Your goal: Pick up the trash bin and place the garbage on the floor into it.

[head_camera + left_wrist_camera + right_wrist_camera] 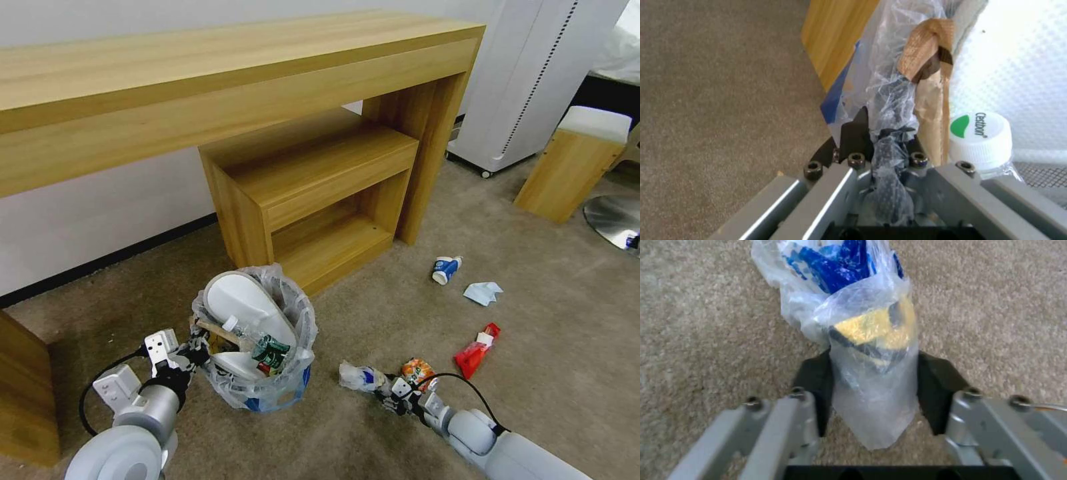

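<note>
Litter and furniture spread over the beige-tan short-pile carpet floor [560,320].

On the floor stood the small round trash bin lined with crinkly clear plastic [257,340], close in front of a low light-wood shelf unit [313,193] tucked under a long wooden desk. Right of the bin lay a crumpled clear plastic bag with blue and yellow print [360,377], and just beside it an orange crushed wrapper [418,369]. Farther right lay a red wrapper [477,351], a pale blue tissue [484,292] and, near that, a blue-white cup on its side [445,269]. A white wheeled appliance [533,80] and a white-topped wooden stool [573,163] stood at the far right.
</note>
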